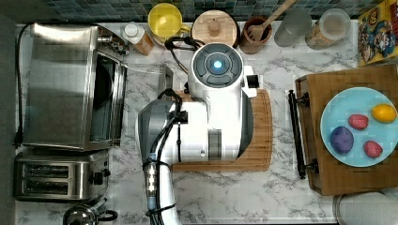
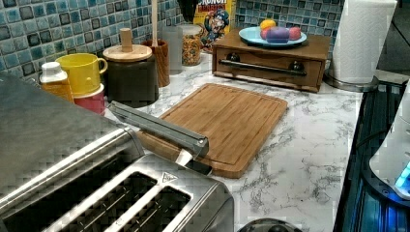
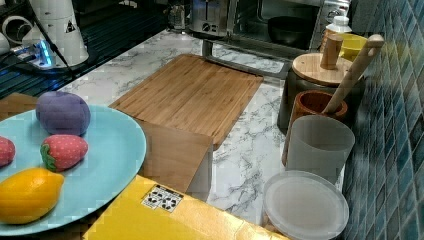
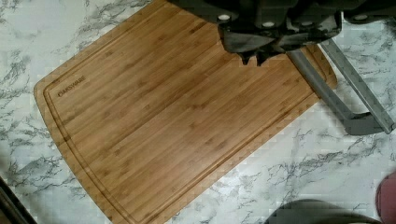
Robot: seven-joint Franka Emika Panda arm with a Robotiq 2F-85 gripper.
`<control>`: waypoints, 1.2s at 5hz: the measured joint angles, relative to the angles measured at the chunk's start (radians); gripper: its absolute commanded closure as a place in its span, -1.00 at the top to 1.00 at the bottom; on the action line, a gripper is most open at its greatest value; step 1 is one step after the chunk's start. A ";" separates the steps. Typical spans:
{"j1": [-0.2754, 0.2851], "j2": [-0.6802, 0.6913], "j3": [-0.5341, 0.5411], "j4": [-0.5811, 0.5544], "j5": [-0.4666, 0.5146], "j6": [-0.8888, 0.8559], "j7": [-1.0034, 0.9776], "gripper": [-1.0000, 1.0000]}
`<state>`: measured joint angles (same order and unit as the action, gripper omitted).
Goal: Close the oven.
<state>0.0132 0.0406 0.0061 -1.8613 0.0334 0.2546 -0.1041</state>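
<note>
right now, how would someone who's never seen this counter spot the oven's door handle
Find the large steel oven at the top view's left, above the two-slot toaster. Its glass door hangs open toward the bamboo cutting board. The handle is the long grey metal bar along that door's free edge, overhanging the board's corner.

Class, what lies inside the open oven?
In the right view, the oven holds a dark round pan; the pan's contents and the oven's deeper cavity stay hidden.
</note>
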 measured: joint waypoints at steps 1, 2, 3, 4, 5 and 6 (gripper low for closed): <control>0.000 0.000 0.000 -0.001 0.001 0.009 0.000 -1.00; 0.000 -0.001 0.000 -0.027 0.041 0.079 -0.056 -1.00; -0.003 -0.001 -0.005 -0.091 0.117 0.187 -0.252 -1.00; -0.027 -0.001 -0.008 -0.180 0.301 0.262 -0.475 -1.00; -0.063 -0.004 -0.008 -0.285 0.514 0.327 -0.727 -1.00; -0.078 -0.012 -0.032 -0.396 0.662 0.387 -0.970 -1.00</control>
<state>-0.0646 0.0284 -0.0257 -2.2578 0.6958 0.6416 -1.0742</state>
